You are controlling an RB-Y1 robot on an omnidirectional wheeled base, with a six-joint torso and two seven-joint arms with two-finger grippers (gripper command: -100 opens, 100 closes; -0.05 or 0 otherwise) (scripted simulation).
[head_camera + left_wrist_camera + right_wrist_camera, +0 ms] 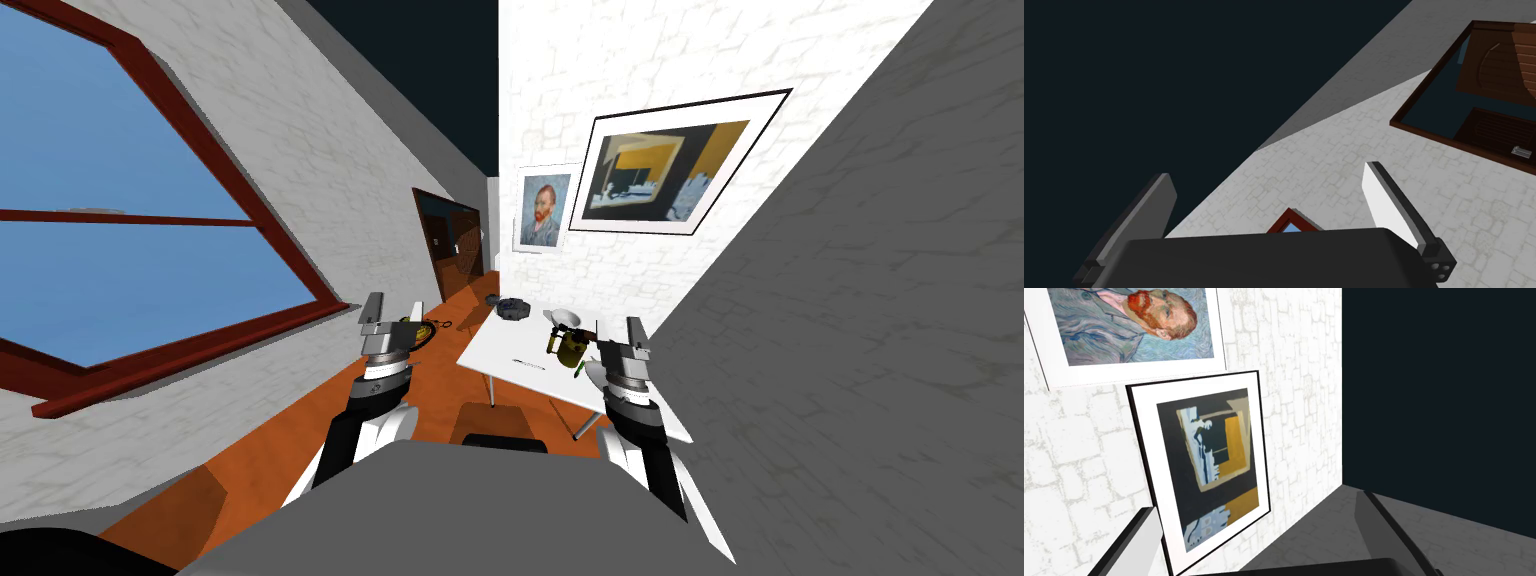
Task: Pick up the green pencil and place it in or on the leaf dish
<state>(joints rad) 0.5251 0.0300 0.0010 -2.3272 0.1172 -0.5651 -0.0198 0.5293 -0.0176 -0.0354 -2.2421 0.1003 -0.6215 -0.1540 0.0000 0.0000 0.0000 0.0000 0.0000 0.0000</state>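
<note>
The green pencil (579, 368) lies on the white surface (500, 345) near its right front edge. It shows as a short green sliver just in front of an olive, mug-like pot (572, 348). Right beside the pencil is a pale rounded shape (593, 374), partly hidden by the right gripper (620, 343), and I cannot tell what it is. A small white dish (566, 318) stands further back, behind the olive pot; its form is too small to read as a leaf. A dark round thing (512, 308) sits at the far end of the surface, and a thin pale stick (528, 364) lies towards the near left part. The right gripper hangs above the right front corner, close to the pencil but not touching it, with its fingers (1389, 528) spread and nothing between them. The left gripper (394, 310) is raised over the orange floor (300, 430), well apart from the surface, and is likewise released and empty. A dark shadow lies on the floor by the near edge.
</note>
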